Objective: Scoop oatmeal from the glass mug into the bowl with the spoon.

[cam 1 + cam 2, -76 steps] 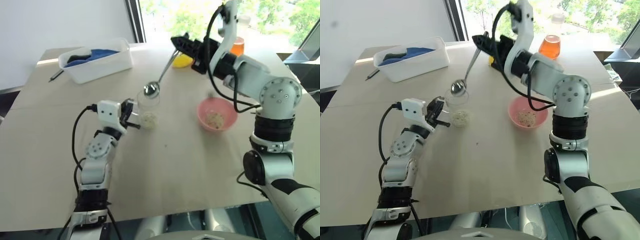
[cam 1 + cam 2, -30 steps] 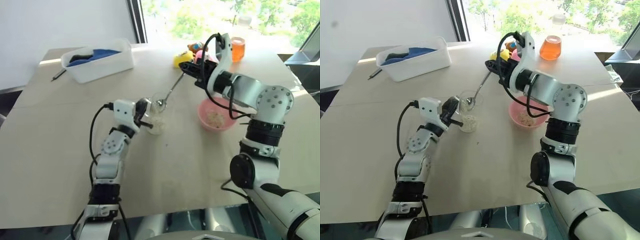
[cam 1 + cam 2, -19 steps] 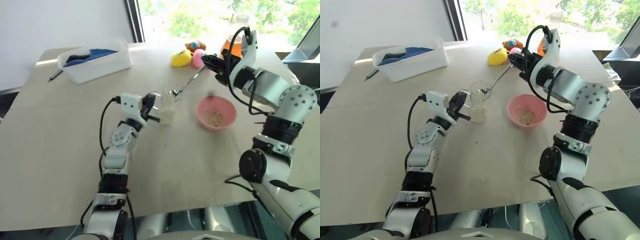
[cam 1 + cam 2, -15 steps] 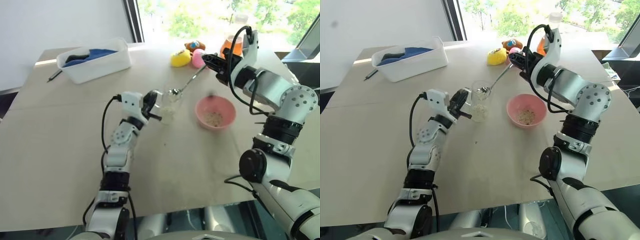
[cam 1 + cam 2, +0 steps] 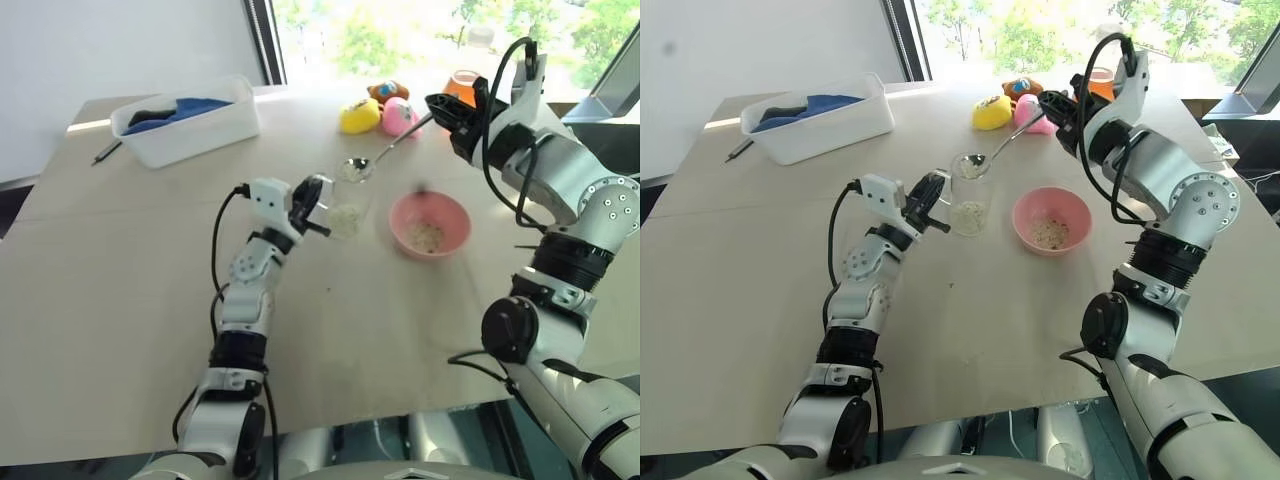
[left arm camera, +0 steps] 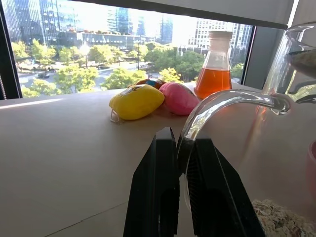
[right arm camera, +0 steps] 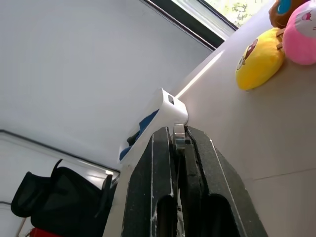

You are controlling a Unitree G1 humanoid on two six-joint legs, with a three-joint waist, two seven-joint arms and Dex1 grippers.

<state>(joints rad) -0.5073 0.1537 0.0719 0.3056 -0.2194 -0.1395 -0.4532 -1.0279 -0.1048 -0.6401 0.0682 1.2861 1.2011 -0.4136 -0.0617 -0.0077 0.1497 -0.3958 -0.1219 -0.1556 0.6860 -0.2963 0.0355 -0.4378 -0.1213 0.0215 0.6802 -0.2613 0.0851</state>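
Observation:
The glass mug (image 5: 346,207) stands near the table's middle with oatmeal (image 5: 346,218) in its bottom. My left gripper (image 5: 318,199) is shut on the mug's handle (image 6: 228,100) from the left. The spoon (image 5: 378,155) slants over the table, its oval end (image 5: 973,163) just inside the mug's mouth. Whether flakes lie in it I cannot tell. My right gripper (image 5: 440,106), raised at the back right, is shut on the spoon's handle (image 7: 178,140). The pink bowl (image 5: 452,213) sits right of the mug, with some oatmeal (image 5: 428,237) inside.
A white bin (image 5: 190,135) with blue and dark items stands at the back left, a dark pen (image 5: 104,152) beside it. Yellow (image 5: 359,117) and pink (image 5: 401,116) soft toys and a flask of orange liquid (image 6: 212,69) sit at the back by the window.
My right gripper has swung right and up, drawing the spoon's oval end up inside the mug to just below its rim. My left gripper still holds the mug, shifted slightly towards the bowl.

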